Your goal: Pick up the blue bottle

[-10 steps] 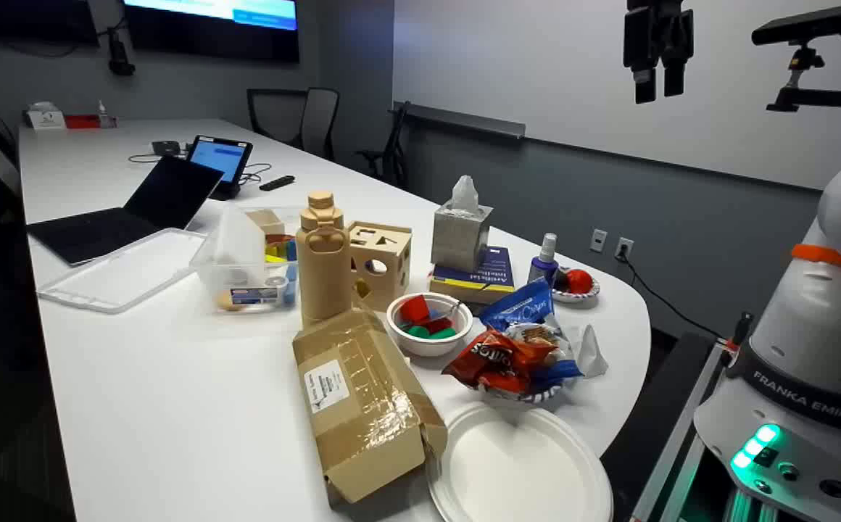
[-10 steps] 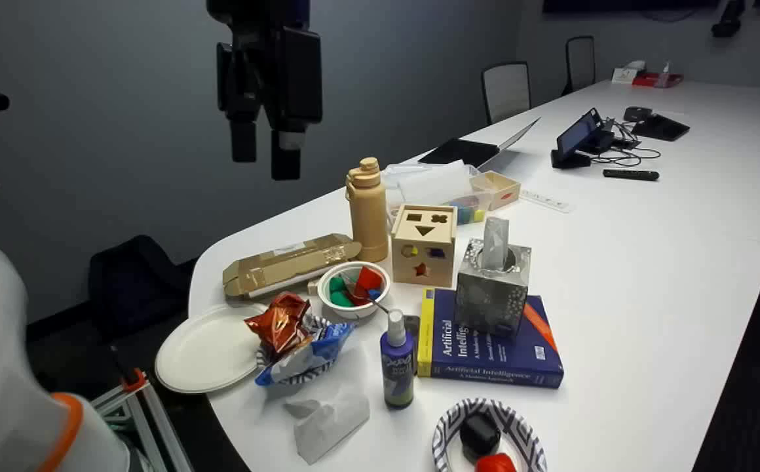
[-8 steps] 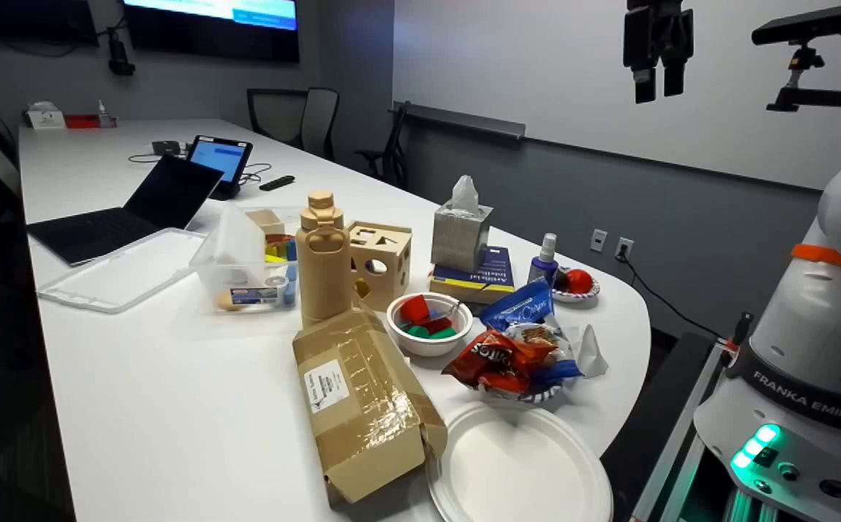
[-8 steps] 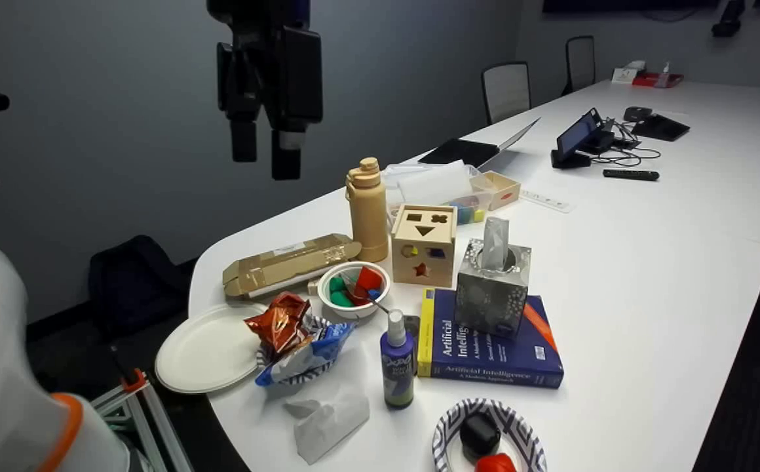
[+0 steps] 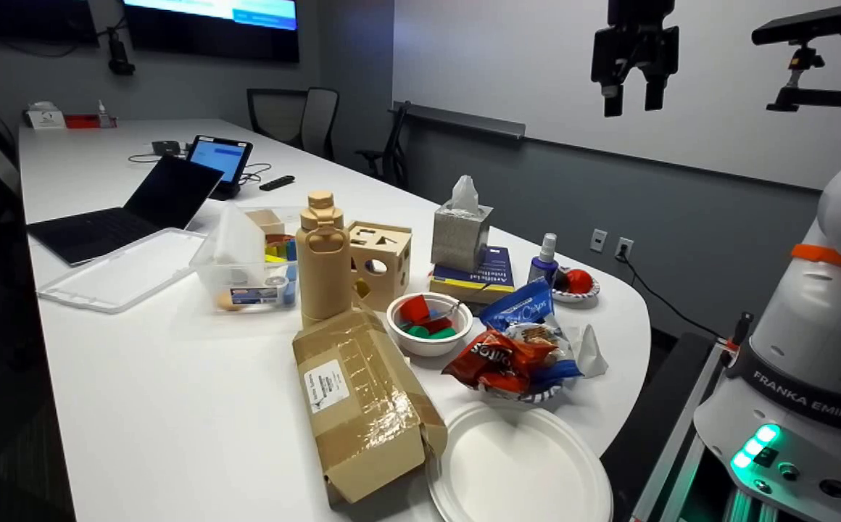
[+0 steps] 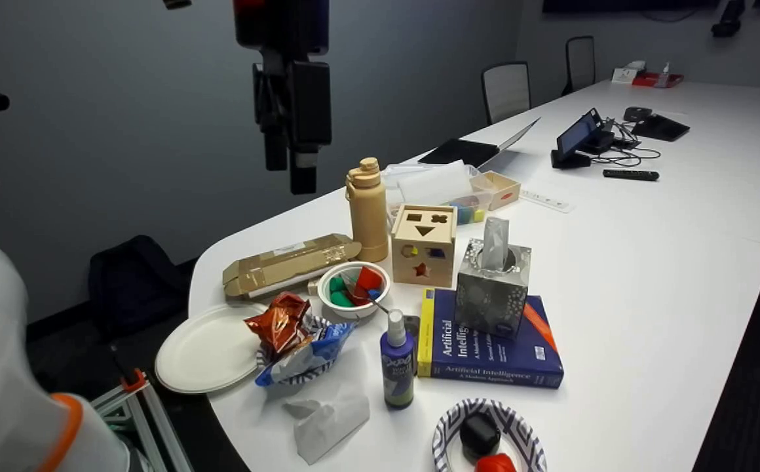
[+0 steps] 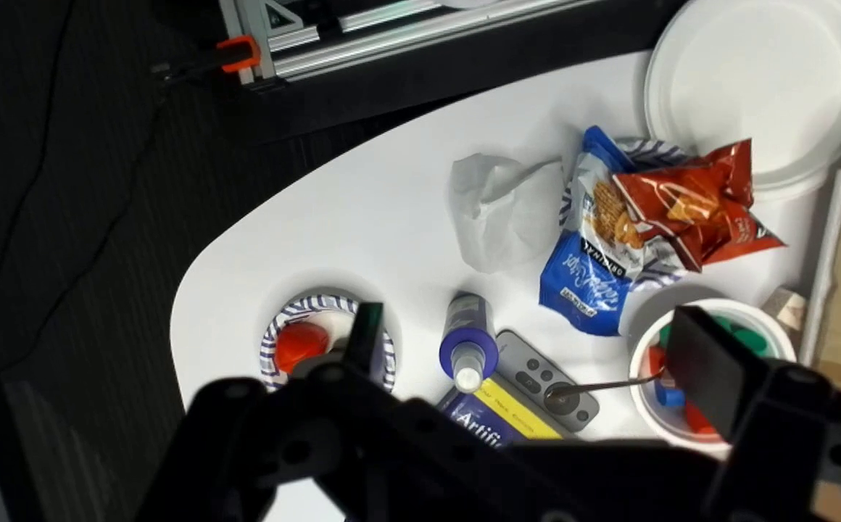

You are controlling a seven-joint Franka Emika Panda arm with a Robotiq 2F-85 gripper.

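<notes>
Gripper (image 5: 634, 106) hanging high over the table (image 6: 648, 295), fingers (image 7: 714, 370) standing wide apart, holding and touching nothing.
Blue bottle (image 6: 398, 373) is standing upright on the table, well below the fingers, just beside book (image 6: 485, 357) and remote (image 7: 536, 373); cannot tell if touching. In the wrist view, it is showing in the gap between the fingers. Tissue box (image 6: 493, 298) is sitting on the book; crumpled tissue (image 7: 504, 210) and snack bags (image 7: 620, 225) are lying near the bottle.

Spray bottle (image 6: 398, 370) beside book (image 6: 491, 357) and remote (image 7: 540, 373)
</notes>
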